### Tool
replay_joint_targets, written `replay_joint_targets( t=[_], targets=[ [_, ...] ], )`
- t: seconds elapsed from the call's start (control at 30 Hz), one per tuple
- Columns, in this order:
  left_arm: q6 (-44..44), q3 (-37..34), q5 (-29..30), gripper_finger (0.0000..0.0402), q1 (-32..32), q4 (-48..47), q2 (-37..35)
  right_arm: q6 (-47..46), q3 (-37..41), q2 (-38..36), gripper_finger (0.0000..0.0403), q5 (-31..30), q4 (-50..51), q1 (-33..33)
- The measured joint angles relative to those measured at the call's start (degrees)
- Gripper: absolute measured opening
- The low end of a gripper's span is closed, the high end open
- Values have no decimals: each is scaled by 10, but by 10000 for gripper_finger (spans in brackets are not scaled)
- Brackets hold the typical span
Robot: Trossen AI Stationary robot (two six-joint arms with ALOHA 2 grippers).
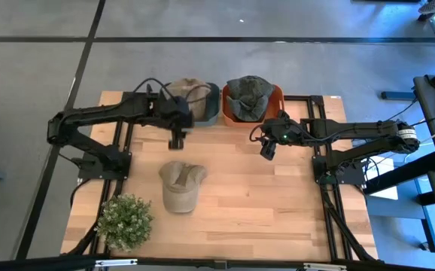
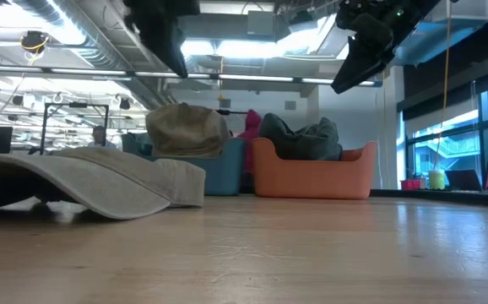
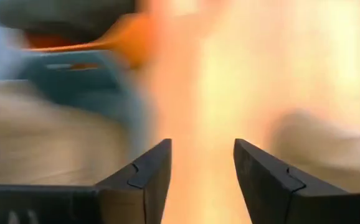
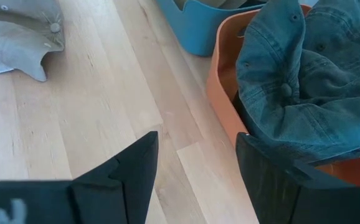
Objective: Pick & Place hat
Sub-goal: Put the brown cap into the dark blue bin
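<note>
The left arm reaches in from the left side of the counter, bent at the elbow, its wrist turned down. The left hand [image 1: 177, 141] hangs above the counter with its two fingers [image 3: 144, 180] apart and nothing between them. The right arm stretches in from the right side, nearly straight. The right hand [image 1: 267, 150] also hangs clear of the surface, fingers [image 4: 127, 177] spread and empty.
</note>
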State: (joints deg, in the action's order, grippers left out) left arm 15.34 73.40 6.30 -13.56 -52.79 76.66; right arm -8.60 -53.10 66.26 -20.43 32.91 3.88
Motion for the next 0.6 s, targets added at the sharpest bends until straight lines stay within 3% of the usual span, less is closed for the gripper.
replay_joint_targets(
  t=[0.13,0.4,0.6],
  targets=[
    [-43,-44,-117,165,40,24,0,1,0,0,217,0,0,0],
    [-130,-198,-109,168,100,132,1,-1,0,0,217,0,0,0],
    [-173,-300,-107,168,112,268,1,-1,0,0,217,-1,-11,0]
  ],
)
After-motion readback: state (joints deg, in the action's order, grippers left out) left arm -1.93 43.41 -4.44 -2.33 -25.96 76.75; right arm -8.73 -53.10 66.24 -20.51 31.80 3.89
